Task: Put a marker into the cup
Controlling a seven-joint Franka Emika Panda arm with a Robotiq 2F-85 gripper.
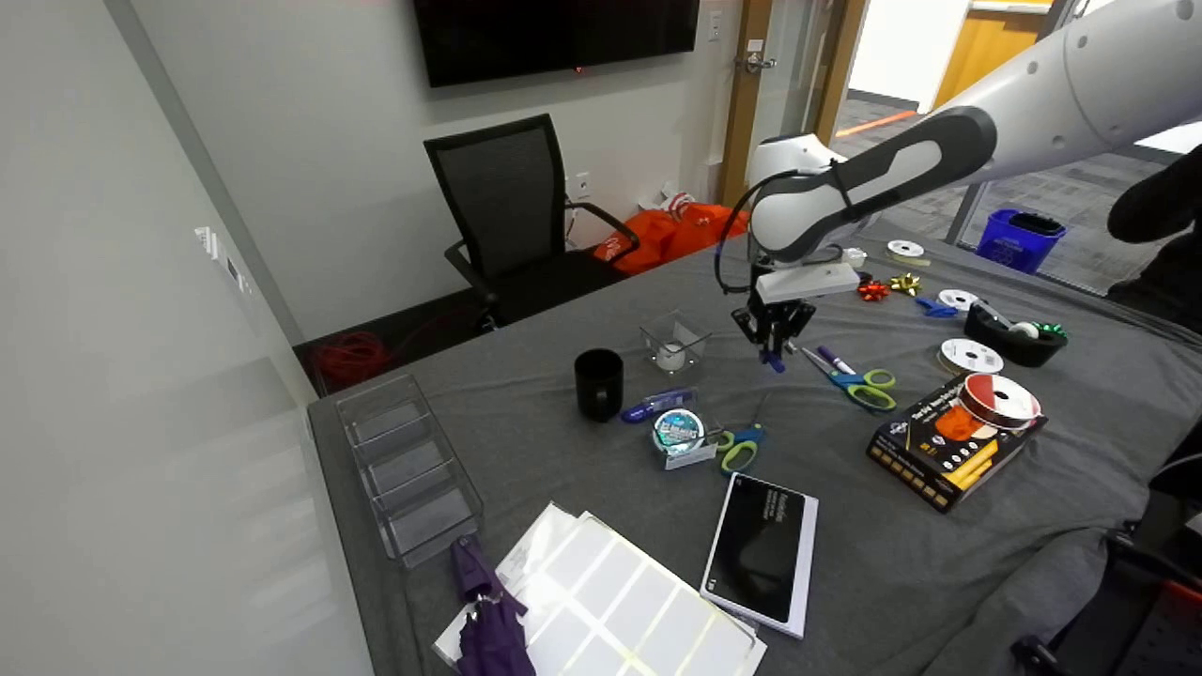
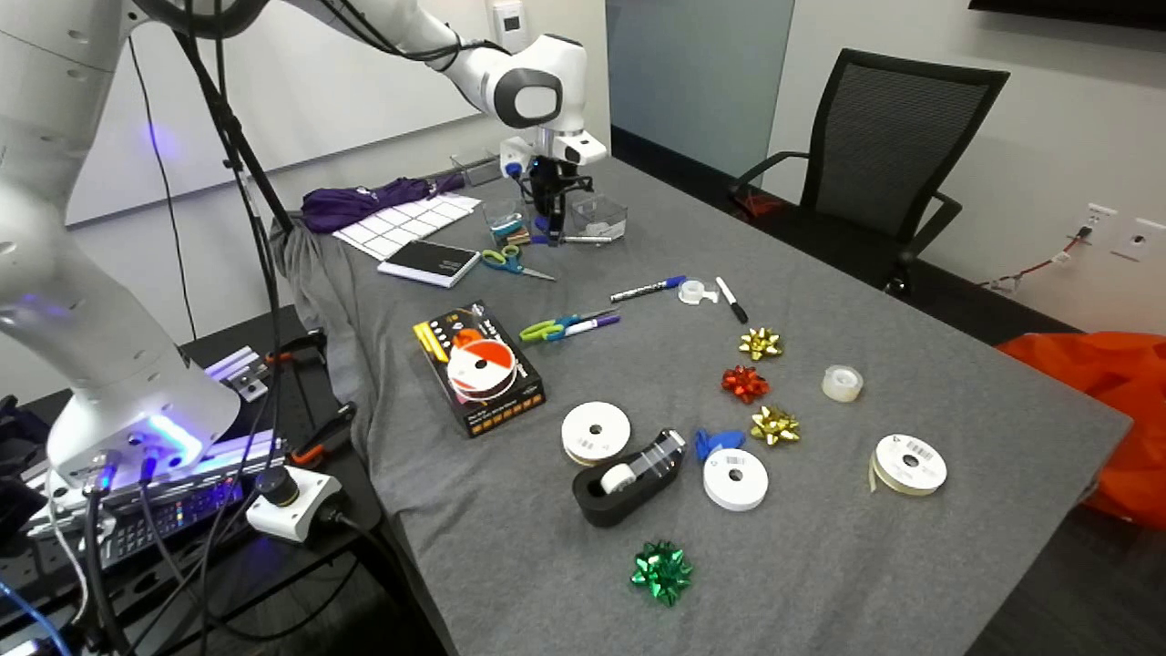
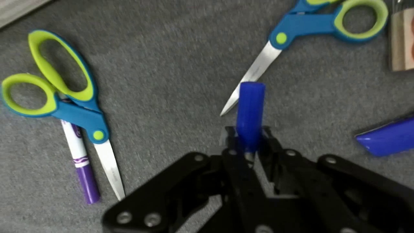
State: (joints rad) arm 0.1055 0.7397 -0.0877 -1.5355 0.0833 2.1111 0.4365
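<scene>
The black cup [image 1: 599, 383] stands upright on the grey-covered table in an exterior view. It is out of the wrist view, and I cannot make it out behind the gripper in an exterior view. My gripper [image 3: 249, 137] is shut on a blue-capped marker [image 3: 251, 106], with the cap sticking out past the fingertips. The marker lies across the jaws in an exterior view [image 2: 588, 240], above the table. In an exterior view the gripper [image 1: 773, 343] is to the right of the cup, apart from it. A purple-capped marker [image 3: 77, 145] lies beside scissors [image 3: 97, 126].
A clear square container [image 1: 674, 343] and a blue tool [image 1: 660, 404] lie near the cup. More scissors [image 3: 281, 35] lie below the gripper. A blue-capped marker [image 2: 649, 289], a black-capped marker [image 2: 731, 301], a black box [image 1: 939, 441] and ribbon rolls are on the table.
</scene>
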